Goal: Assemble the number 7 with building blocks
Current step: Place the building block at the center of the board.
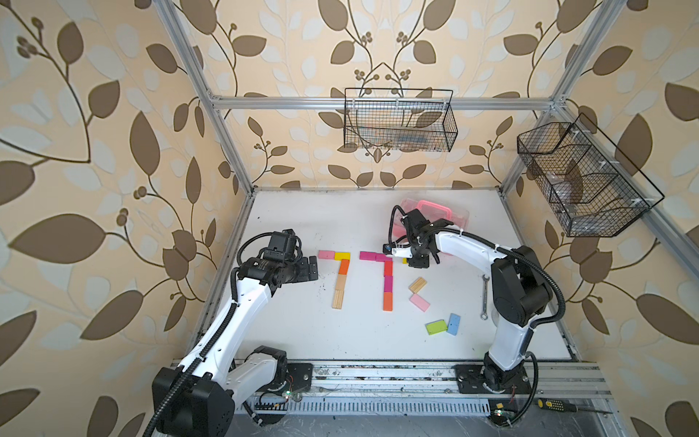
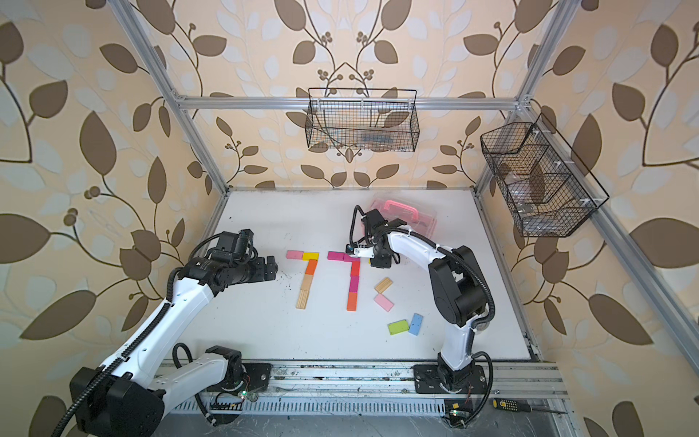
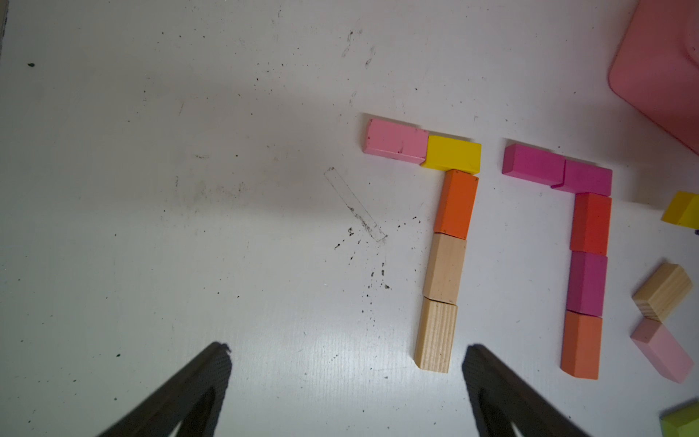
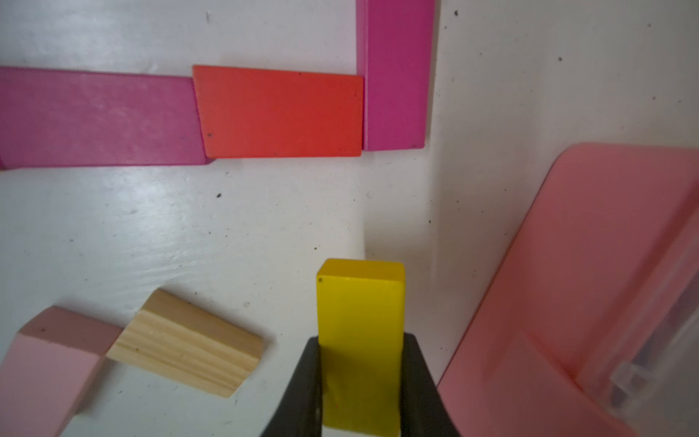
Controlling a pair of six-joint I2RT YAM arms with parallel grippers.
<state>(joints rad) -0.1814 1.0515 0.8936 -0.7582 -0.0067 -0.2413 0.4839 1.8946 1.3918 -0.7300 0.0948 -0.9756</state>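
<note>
- Clock directions are as seen from above, with the back wall at twelve.
- My right tool [image 4: 361, 340] is clenched on a yellow block [image 4: 359, 299], pinching its long sides. In both top views the wrist covers nearly all of that block. I cannot tell whether it touches the worktop [image 1: 302, 333].
- The pink case [image 1: 452, 217] sits at one o'clock, and the right arm hides its near corner. I cannot make out what is inside through the clear lid.
- My left tool [image 3: 347, 350] is released, its jaws spread wide over bare worktop at nine o'clock of the figures.
- The pink-topped 7 [image 1: 342, 278] lies flat mid-worktop, with a pink and yellow bar and a stem of one orange and two wood blocks.
- At its three o'clock, with a gap between, lies the magenta-topped 7 [image 1: 387, 282]. Its bar is two magenta blocks and its stem is red, magenta and orange. The right wrist overlaps the bar's right end, and the held block is near that end.
- At four o'clock of that stem a striped wood block [image 1: 417, 284] and a pale pink block [image 1: 419, 302] meet at a corner.
- Further towards five, a green block [image 1: 435, 327] lies just beside a blue block [image 1: 453, 324].
- A wrench [image 1: 484, 297] lies at three o'clock, close to the right arm.
- A screwdriver [image 1: 556, 405] rests off the worktop, on the front rail at five.
- There is one wire basket [image 1: 399, 121] on the back wall and a side basket [image 1: 582, 178] at two o'clock. The mesh blurs what they contain.
</note>
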